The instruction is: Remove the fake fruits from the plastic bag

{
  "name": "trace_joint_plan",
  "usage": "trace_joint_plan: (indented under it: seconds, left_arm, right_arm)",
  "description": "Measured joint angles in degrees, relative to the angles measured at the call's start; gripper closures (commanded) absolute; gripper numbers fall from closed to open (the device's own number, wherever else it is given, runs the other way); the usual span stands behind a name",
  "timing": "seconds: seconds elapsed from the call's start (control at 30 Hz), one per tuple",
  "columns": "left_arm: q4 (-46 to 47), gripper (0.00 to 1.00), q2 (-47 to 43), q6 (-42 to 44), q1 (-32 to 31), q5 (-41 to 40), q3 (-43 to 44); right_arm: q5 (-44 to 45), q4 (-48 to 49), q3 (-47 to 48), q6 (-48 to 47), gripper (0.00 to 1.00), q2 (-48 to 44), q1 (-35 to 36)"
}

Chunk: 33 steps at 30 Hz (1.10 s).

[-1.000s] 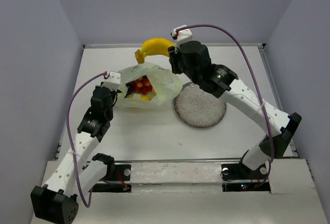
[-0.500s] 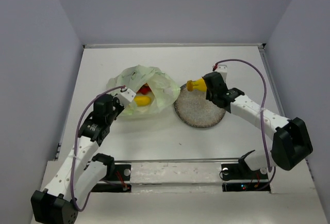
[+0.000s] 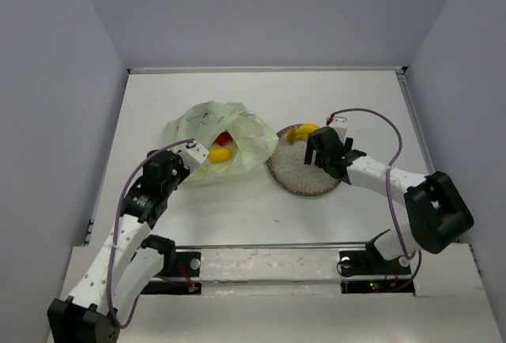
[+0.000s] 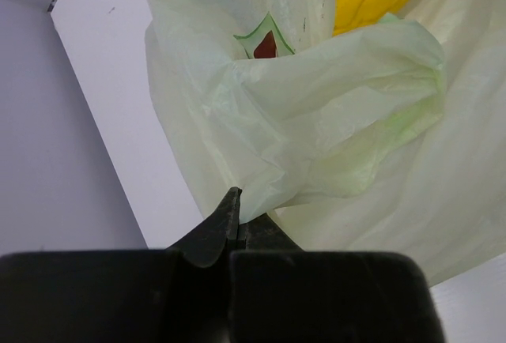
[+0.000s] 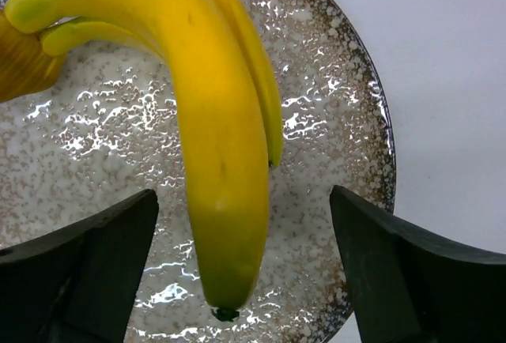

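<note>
hidden: fake fruits (image 3: 220,153) mostly inside plastic bag (image 3: 249,133) | cropped: banana (image 5: 217,122) stem; plate (image 5: 348,122) rim

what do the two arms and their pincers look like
The left arm and right arm are white links with bulky black joints. A thin purple cable loops along each. The left pincer has dark fingers tapering to thin tips; the right pincer has broad black ones.

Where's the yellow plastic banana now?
The yellow plastic banana lies on the round grey speckled plate, right of the translucent plastic bag in the top view, between the open jaws of the right gripper.
</note>
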Motion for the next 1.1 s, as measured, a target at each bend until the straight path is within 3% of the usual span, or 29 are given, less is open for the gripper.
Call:
trace_joint_plan:
  seconds: [0.17, 0.3, 0.47, 0.53, 0.67, 0.8, 0.83, 0.9, 1.1]
  left_arm:
    - [0.0, 0.97, 0.0, 0.0, 0.0, 0.0, 0.0]
    - [0.0, 0.97, 0.0, -0.2, 0.0, 0.0, 0.0]
    - [0.1, 0.97, -0.3, -0.4, 0.0, -0.1, -0.2]
    - [0.3, 0.97, -0.4, -0.4, 0.0, -0.2, -0.5]
    - [0.4, 0.97, -0.5, -0.8, 0.0, -1.0, -0.9]
    - [0.4, 0.97, -1.1, -1.6, 0.0, -2.0, -1.1]
    - [0.4, 0.97, -1.3, -2.0, 0.0, -2.4, -1.1]
    - [0.4, 0.97, -1.6, -2.6, 0.0, -3.3, -1.2]
    - [1.1, 0.97, -1.9, -5.5, 0.0, -6.0, -1.5]
  right_arm:
    - [-1.8, -2.7, -0.5, -1.7, 0.00, -4.0, 0.0]
    - [-1.9, -8.9, 1.7, -3.1, 0.00, -12.2, 0.0]
    - [-5.6, -14.2, 12.6, -8.9, 0.00, -18.7, 1.6]
    - [-8.2, -14.9, 20.0, -11.6, 0.00, -16.4, 4.2]
    - [-18.0, -11.9, 39.9, -17.6, 0.03, -1.6, 13.7]
    - [-34.8, -10.0, 52.7, -19.3, 0.28, 15.1, 16.9]
    - [-39.4, -9.6, 54.6, -19.3, 0.39, 19.3, 17.2]
    - [-44.4, -10.0, 55.5, -19.2, 0.50, 24.7, 17.2]
    - [-48.2, -12.8, 53.5, -20.7, 0.63, 32.2, 17.4]
